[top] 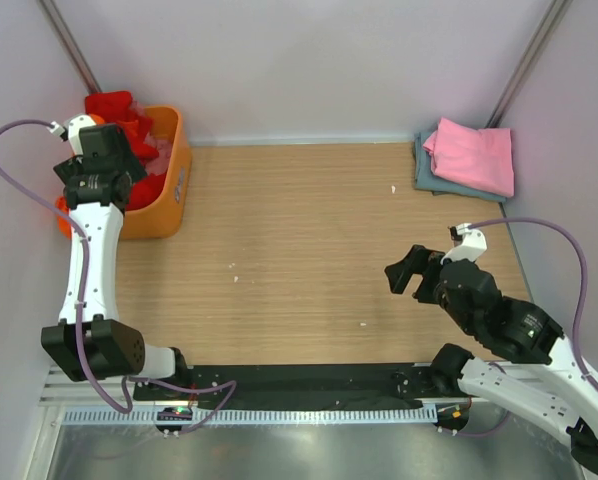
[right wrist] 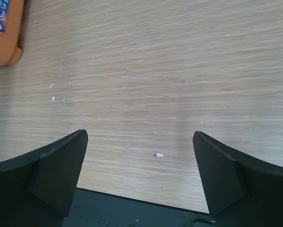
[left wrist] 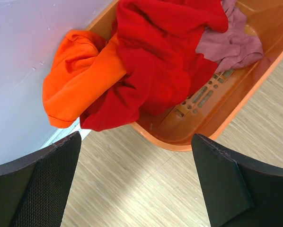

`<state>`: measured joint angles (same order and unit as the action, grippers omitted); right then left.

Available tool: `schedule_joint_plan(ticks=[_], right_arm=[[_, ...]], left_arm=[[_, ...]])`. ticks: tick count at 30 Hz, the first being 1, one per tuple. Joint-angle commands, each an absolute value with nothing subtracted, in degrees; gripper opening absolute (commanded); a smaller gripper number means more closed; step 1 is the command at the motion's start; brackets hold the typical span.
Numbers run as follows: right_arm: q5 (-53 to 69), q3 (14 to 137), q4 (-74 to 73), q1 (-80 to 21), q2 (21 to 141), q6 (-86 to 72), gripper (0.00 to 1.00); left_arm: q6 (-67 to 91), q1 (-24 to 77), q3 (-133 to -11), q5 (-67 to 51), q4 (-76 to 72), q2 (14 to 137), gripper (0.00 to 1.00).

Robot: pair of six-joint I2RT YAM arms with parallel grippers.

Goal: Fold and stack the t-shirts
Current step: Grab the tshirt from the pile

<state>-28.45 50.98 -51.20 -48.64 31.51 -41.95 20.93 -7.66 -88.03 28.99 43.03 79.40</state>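
Note:
A bright red t-shirt [left wrist: 155, 61] lies bunched in the orange basket [left wrist: 217, 109] and hangs over its rim. An orange t-shirt [left wrist: 80, 80] drapes over the rim beside it, and a dull pink one [left wrist: 231, 42] lies deeper inside. My left gripper [left wrist: 137, 184] is open and empty, above the basket. In the top view its wrist [top: 97, 165] covers the basket's left side. A folded pink t-shirt [top: 471, 155] lies on a folded grey-blue one [top: 429, 178] at the far right. My right gripper [top: 411, 270] is open and empty above bare table.
The basket [top: 164, 190] stands at the far left corner against the wall; its corner shows in the right wrist view [right wrist: 4, 33]. Small white specks [right wrist: 159, 154] lie on the wooden table. A black strip [top: 299, 385] runs along the near edge.

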Motion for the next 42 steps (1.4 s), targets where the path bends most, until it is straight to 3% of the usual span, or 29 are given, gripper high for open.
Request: schedule_joint_plan(ticks=[1, 17, 20, 23, 24, 26, 27, 28, 29, 35, 39, 42], right_arm=[[-28.0, 50.7, -50.2, -48.8, 29.9, -41.2, 1.00], [-27.0, 49.8, -49.8, -48.8, 31.0, -41.7, 1.00], [-26.7, 49.8, -49.7, -48.8, 31.0, -41.4, 1.00], [-26.5, 49.8, -49.6, -48.8, 31.0, -41.3, 1.00], [-26.5, 49.7, -49.6, -48.8, 31.1, -41.3, 1.00], [-26.5, 49.7, -49.6, -48.8, 31.1, -41.2, 1.00], [-26.5, 49.7, -49.6, -48.8, 31.0, -41.2, 1.00], [-26.6, 49.7, -49.6, -48.8, 31.0, -41.3, 1.00], [-26.7, 49.7, -49.6, -48.9, 30.9, -41.4, 1.00], [-27.2, 49.8, -49.7, -48.8, 31.5, -41.2, 1.00], [-27.7, 50.0, -49.4, -48.7, 32.3, -40.8, 1.00], [-28.8, 50.2, -49.3, -48.8, 32.4, -40.8, 1.00]], left_arm=[[22.1, -8.2, -89.0, 30.2, 41.0, 80.6, 1.00], [20.0, -9.7, -92.4, 39.8, 42.8, 96.9, 0.98], [20.0, -10.3, -94.7, 40.6, 44.4, 100.5, 0.93], [20.0, -10.7, -94.9, 41.0, 44.4, 102.2, 0.80], [20.0, -10.8, -94.7, 41.1, 44.3, 102.3, 0.66], [19.7, -11.2, -94.5, 41.0, 43.9, 102.2, 0.50], [19.7, -11.3, -94.4, 40.6, 44.0, 102.1, 0.23], [19.6, -11.4, -94.5, 39.8, 43.9, 101.7, 0.06], [19.8, -11.4, -94.6, 38.0, 44.2, 101.3, 0.00], [22.1, -5.2, -104.3, 35.7, 46.0, 92.9, 0.00], [19.9, 4.6, -132.8, 29.9, 49.1, 94.3, 0.00], [17.7, 14.9, -145.1, 23.6, 48.0, 92.9, 0.00]])
